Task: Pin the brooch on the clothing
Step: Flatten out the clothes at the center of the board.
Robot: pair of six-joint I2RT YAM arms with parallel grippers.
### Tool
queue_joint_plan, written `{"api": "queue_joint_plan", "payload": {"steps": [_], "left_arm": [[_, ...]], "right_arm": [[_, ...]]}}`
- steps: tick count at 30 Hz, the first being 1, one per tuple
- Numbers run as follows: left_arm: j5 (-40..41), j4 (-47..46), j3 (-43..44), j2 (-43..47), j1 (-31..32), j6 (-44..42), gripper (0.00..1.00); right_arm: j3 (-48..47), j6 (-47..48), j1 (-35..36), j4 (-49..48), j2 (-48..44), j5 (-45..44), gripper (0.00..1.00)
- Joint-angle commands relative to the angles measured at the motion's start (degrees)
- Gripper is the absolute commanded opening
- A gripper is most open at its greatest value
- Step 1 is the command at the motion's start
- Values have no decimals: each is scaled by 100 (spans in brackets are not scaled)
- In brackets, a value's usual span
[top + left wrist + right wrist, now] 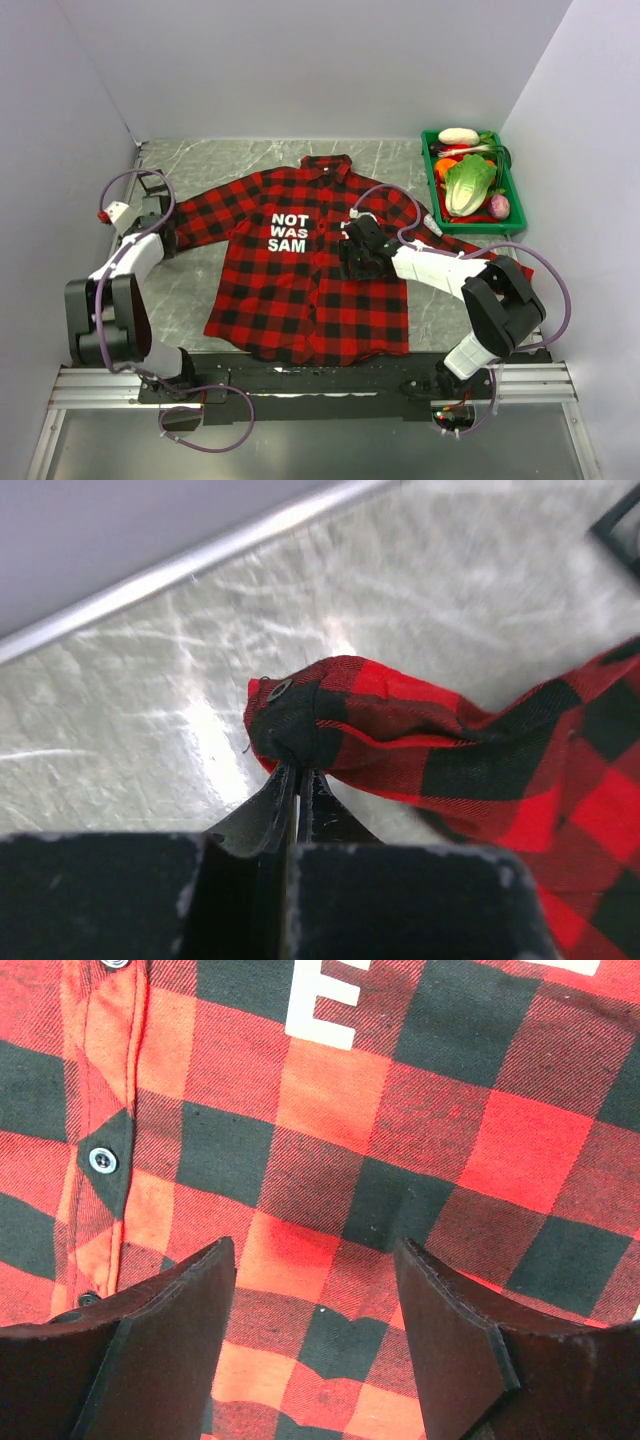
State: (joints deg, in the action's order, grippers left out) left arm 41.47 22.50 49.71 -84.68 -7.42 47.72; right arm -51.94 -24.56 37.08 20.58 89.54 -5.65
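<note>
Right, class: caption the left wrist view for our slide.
Left gripper shut on the plaid shirt's cuff, marble table behind.

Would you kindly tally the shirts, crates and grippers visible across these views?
plaid shirt: 1
green crate: 1
grippers: 2 (left gripper, right gripper)
Total: 4

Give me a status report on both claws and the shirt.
Left claw shut on shirt cuff. Right claw open over shirt front. Brooch on sleeve by green crate.
</note>
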Motion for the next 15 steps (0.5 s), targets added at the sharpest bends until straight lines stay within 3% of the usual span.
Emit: {"api": "queue_joint_plan", "payload": {"steps": [1, 11, 15], "left_arm": [[274, 87, 91, 558, -172, -35, 1], [-315, 167, 152, 1042, -1103, -632, 1], [-263, 105, 109, 1164, -1104, -765, 1]], "right_arm": [[70, 47, -43, -63, -165, -173, 72], [123, 21, -43, -72, -235, -129, 72], [158, 30, -43, -98, -279, -147, 72]]}}
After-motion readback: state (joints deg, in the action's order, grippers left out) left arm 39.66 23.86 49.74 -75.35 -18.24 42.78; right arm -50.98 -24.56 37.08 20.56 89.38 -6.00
